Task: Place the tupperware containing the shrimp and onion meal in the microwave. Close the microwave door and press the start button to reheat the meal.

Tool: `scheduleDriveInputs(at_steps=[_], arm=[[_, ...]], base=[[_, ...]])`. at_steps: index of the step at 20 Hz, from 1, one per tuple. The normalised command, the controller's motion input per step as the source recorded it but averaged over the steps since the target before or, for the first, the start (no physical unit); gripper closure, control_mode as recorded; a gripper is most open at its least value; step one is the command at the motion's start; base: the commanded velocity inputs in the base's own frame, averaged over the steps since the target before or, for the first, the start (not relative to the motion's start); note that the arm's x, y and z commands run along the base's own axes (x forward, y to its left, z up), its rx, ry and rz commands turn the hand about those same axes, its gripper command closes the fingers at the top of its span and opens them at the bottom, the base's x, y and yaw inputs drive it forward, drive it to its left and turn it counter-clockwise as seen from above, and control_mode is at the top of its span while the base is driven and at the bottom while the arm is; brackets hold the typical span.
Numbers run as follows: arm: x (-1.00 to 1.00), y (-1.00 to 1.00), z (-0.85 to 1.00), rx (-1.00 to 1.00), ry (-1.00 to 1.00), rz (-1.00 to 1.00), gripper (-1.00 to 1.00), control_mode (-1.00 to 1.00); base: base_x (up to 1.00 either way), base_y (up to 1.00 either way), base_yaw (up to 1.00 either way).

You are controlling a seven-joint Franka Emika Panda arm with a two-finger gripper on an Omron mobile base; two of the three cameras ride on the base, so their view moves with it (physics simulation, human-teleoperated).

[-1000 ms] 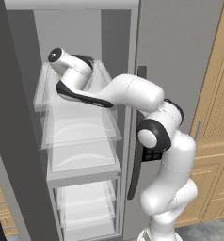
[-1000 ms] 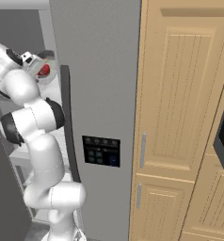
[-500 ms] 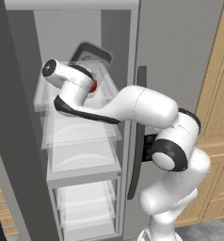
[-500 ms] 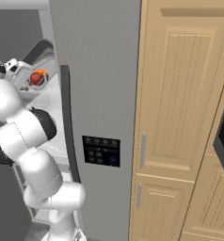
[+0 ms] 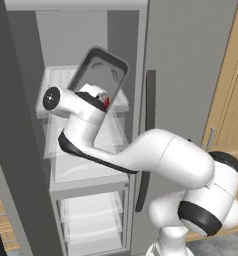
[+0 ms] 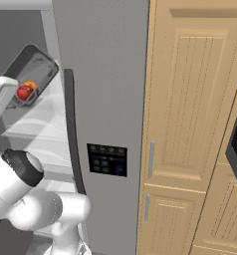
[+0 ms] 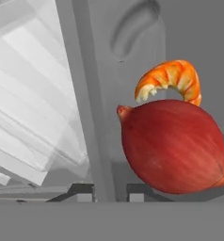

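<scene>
Tub gripped, lifting clear of the fridge.
Fingers [image 7: 104,188] clamp the wall of the tub [image 5: 98,75], tilted at 1 o'clock; onion [image 7: 175,148] and shrimp [image 7: 168,80] inside. Next, judged: level it, carry to the microwave.

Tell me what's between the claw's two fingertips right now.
In the hand view the tupperware wall runs up between the fingertips; the onion and shrimp lie inside it, to one side of that wall.
</scene>
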Motion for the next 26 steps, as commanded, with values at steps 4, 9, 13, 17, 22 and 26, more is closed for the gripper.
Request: scheduleDriveInputs(at_steps=[4,9,13,17,22,26], arm=[[-1.0,0.0,0.18,0.01,0.04,0.14,1.0,-1.0],[-1.0,-0.05,0.26,0.04,0.03,0.18,1.0,-1.0],[-1.0,-0.21,0.25,0.11,0.06,0.15,1.0,-1.0],[-1.0,-0.37,0.15,0.11,0.13,0.12,1.0,-1.0],[-0.89,-0.7,0.03,0.02,0.14,0.02,1.0,-1.0],[-0.56,-0.79,0.0,-0.01,0.03,-0.1,1.0,-1.0]], base=[[0.0,0.0,0.0],[0.0,0.0,0.0],[0.0,0.0,0.0],[0.0,0.0,0.0],[0.0,0.0,0.0],[0.0,0.0,0.0]])
